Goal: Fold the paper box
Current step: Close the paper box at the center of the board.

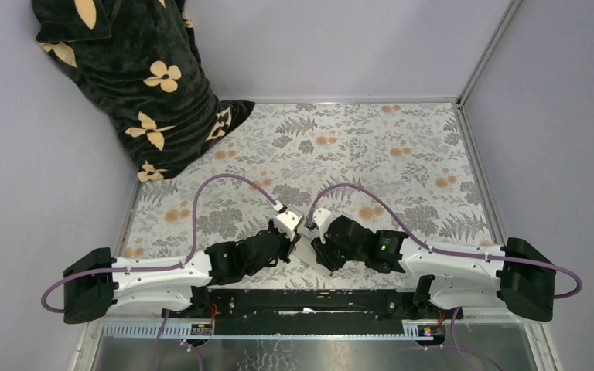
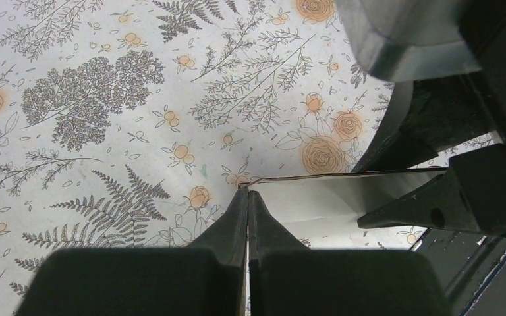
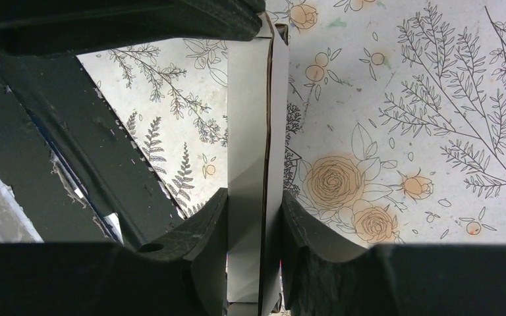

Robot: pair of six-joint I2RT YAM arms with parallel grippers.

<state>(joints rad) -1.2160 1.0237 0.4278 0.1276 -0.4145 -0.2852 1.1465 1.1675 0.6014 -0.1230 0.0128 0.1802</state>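
The paper box is white thin cardboard, partly folded and held just above the floral tabletop between the two arms. My right gripper is shut on it, with several folded layers standing upright between its fingers. In the left wrist view the box spreads to the right of my left gripper, which is shut on a thin corner edge of it. A right finger presses on the box from the right. From above, the box is mostly hidden between the left gripper and the right gripper.
A dark cloth with tan flowers hangs into the back left corner. Grey walls close the table at the back and both sides. The black base rail runs along the near edge, just in front of the grippers.
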